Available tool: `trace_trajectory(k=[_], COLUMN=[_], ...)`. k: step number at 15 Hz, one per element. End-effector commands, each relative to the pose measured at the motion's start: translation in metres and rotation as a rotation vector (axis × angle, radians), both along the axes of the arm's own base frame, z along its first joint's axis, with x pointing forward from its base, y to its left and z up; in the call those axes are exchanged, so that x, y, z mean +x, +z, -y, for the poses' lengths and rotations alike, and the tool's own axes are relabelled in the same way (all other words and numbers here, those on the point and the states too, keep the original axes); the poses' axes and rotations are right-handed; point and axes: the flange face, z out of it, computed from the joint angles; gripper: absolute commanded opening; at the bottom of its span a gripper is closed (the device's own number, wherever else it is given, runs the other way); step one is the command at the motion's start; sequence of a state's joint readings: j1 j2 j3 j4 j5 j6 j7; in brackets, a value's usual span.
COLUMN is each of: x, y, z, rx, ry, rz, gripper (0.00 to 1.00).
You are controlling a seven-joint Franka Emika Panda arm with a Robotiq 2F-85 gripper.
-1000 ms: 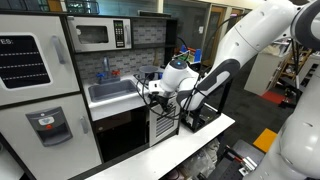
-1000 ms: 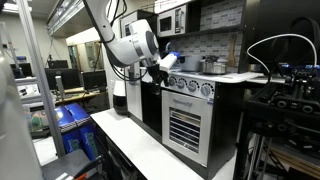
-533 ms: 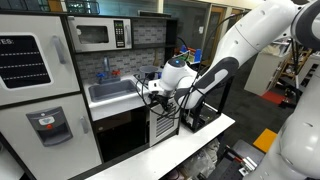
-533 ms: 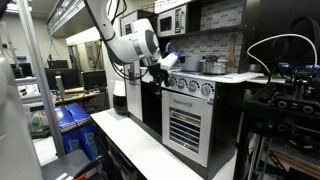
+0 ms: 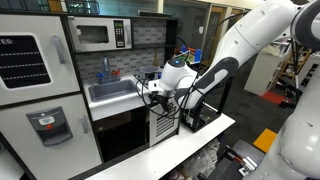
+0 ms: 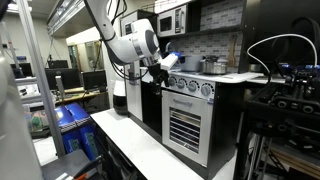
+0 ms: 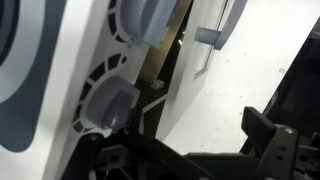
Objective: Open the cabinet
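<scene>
Cabinet (image 5: 163, 126) sits low in the white toy kitchen, its striped door facing out over the white bench (image 5: 195, 138). The door (image 6: 186, 128) stands slightly open from the front.

Tool (image 5: 150, 91) hangs at the unit's upper front corner, about level with the knob row (image 6: 190, 86). The door lies close below it, at roughly 5 o'clock.

Wrist view: grey knob (image 7: 110, 100) very near, with dark tool parts along the bottom edge. The tool is fully open, and has hold of nothing.
</scene>
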State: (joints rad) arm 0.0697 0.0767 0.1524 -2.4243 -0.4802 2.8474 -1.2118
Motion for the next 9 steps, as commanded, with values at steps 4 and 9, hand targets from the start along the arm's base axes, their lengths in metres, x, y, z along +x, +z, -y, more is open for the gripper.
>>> trace_trajectory(k=[4,9], x=[0.0012,-0.0034], y=[-0.0150,-0.0164], z=[0.0050,0.0053], rx=[-0.005,0.019], ry=[-0.013,-0.040], rz=[-0.052,-0.064], gripper=[1.00,1.00])
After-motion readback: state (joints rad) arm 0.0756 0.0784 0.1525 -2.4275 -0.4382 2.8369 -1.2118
